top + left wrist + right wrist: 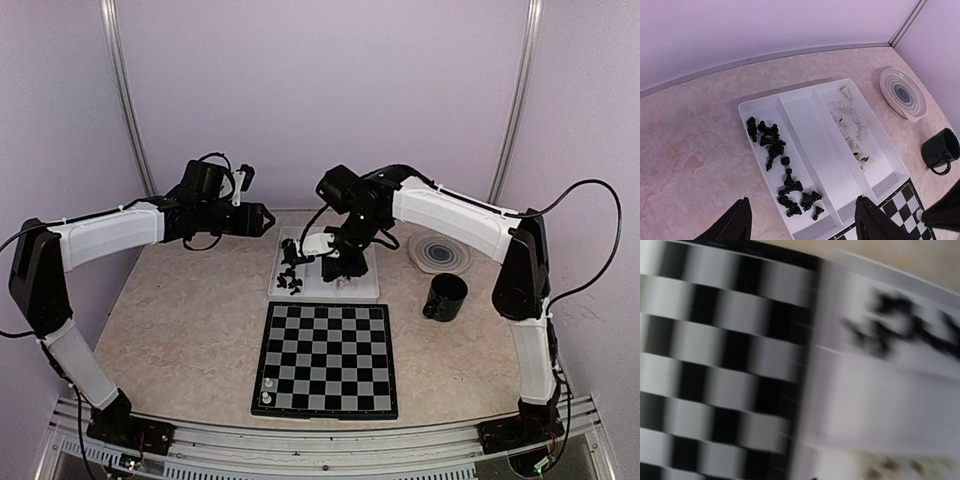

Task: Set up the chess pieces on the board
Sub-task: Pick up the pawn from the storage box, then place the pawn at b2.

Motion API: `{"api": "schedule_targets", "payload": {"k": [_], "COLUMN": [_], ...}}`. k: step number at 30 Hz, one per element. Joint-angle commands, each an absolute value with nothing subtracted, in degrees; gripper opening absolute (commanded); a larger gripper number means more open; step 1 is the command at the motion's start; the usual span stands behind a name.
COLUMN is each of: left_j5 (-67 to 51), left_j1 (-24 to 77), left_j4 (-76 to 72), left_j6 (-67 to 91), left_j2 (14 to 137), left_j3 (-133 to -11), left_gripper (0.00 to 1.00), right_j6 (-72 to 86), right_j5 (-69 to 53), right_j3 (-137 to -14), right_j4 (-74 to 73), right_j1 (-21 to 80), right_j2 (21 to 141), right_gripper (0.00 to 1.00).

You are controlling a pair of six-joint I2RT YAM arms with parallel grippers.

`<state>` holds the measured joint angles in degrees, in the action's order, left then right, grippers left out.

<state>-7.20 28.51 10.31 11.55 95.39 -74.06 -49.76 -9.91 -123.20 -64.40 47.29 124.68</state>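
The board [325, 358] is lying flat on the counter [180, 320], toward the near edge and midway between the two arm bases; two white pieces [267, 390] are standing at its near-left corner, one behind the other. Just beyond its far edge the white tray [805, 130] is sitting; the black chess pieces [782, 172] are lying jumbled in its left compartment and the white chess pieces [852, 132] in its right one. The right claw [340, 270] is reaching down over the tray with its jaws together; whether they are pinching anything I cannot tell, and its own camera is giving only blur. The left claw [265, 220] is hovering left of the tray, jaws apart, gripping nothing. A plate [440, 252] and a dark mug [444, 297] are sitting to the tray's right.
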Motion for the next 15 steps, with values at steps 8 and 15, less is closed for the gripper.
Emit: {"api": "schedule_targets", "payload": {"k": [8, 15], "left_j5": [-6.29, -6.11], "left_j1": [26.89, 26.89], "left_j4": [10.44, 10.73], "left_j6": [11.43, 11.37], "left_j2": [93.04, 92.49], "left_j3": [-74.35, -74.40], "left_gripper": [0.70, 0.70], "right_j6": [-49.59, -47.56], "right_j5": [-14.33, -15.83], "right_j3": [-106.73, -106.80], "right_j4": [-54.67, -53.19], "right_j1": [62.90, 68.00], "right_j2": [121.95, 124.56], "right_gripper": [0.01, 0.02]}}
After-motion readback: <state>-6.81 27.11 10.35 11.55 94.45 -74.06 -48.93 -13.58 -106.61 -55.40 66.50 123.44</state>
